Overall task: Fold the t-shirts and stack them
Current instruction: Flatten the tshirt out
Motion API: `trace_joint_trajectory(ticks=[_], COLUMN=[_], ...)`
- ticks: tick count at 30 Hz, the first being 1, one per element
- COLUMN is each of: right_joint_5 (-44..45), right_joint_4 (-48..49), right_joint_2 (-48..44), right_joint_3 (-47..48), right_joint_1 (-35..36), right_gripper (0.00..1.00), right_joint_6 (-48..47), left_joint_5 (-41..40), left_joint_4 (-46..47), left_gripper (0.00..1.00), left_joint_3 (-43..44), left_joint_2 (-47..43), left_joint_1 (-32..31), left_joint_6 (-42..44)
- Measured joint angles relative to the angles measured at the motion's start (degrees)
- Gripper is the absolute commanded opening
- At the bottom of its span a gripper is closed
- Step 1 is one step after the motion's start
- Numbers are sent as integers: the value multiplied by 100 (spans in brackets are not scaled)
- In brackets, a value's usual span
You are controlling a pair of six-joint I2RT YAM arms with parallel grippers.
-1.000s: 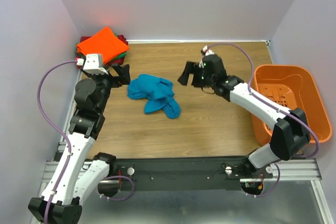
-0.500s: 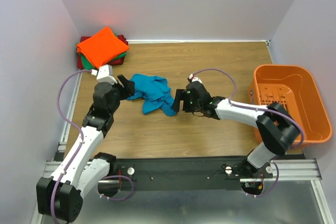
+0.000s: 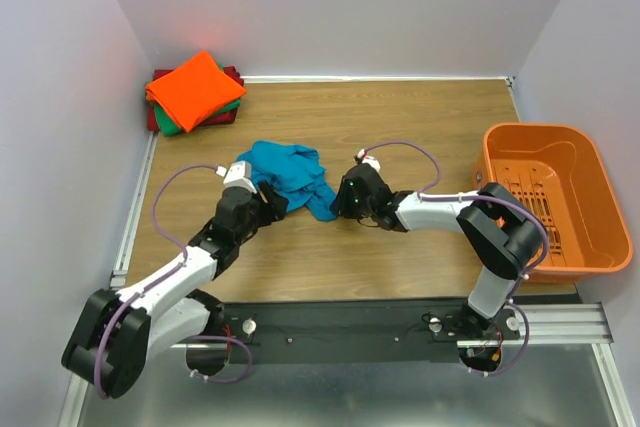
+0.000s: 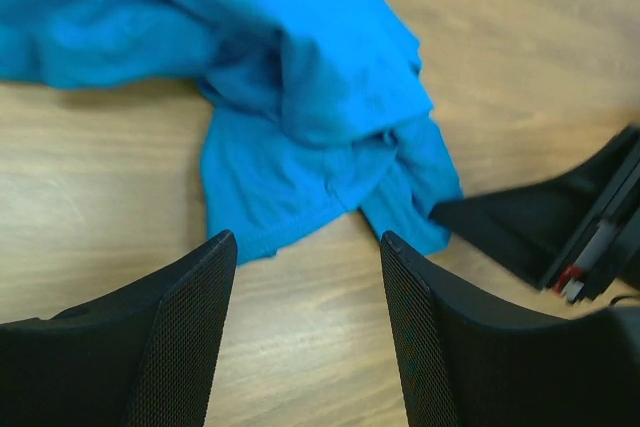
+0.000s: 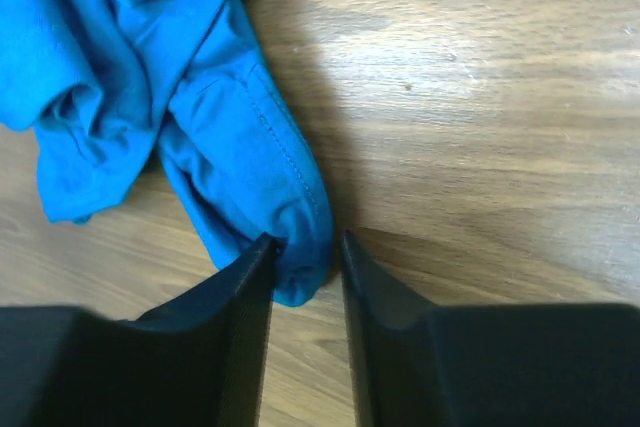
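Note:
A crumpled teal t-shirt (image 3: pixel 290 175) lies mid-table. My left gripper (image 3: pixel 274 199) sits low at its near-left edge. In the left wrist view it (image 4: pixel 308 247) is open over bare wood, and the shirt's hem (image 4: pixel 270 207) lies just ahead of its fingertips. My right gripper (image 3: pixel 343 199) is at the shirt's near-right end. Its jaws (image 5: pixel 306 242) have narrowed around the end of a teal fold (image 5: pixel 300 267), which touches the left finger (image 5: pixel 230 337). A thin dark gap remains at the right finger. Folded orange (image 3: pixel 195 85), green (image 3: pixel 172 128) and dark red (image 3: pixel 160 77) t-shirts are stacked at the back left.
An orange slotted basket (image 3: pixel 540 131) stands at the right edge of the table. The walls close in at the back and on both sides. A black finger (image 4: pixel 520 222) of the right arm shows at the right of the left wrist view.
Both arms dropped and closed in on the teal shirt, the left from near the stack, the right from the back middle. The right jaws narrowed sharply around a fold. The left jaws narrowed somewhat.

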Motion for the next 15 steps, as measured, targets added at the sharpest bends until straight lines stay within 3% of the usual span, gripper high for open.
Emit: trace_joint_trajectory(ticks=[9,12,15], right_joint_5=[164,221,284], right_joint_4=[4,-2,-17], right_joint_2=[-20,-98,-219], right_joint_3=[-17,-20,-20], right_joint_1=[2,2,2], right_gripper=[18,17,15], right_joint_6=[79,81,76], left_joint_5=[-310,-413,-459], left_joint_4=[546,713,798], left_gripper=[66,60,46], left_joint_3=[-133,-129,-37], left_joint_2=[1038,1320,1576], left_joint_1=[-358,-411,-463], left_joint_6=[-114,-120,-120])
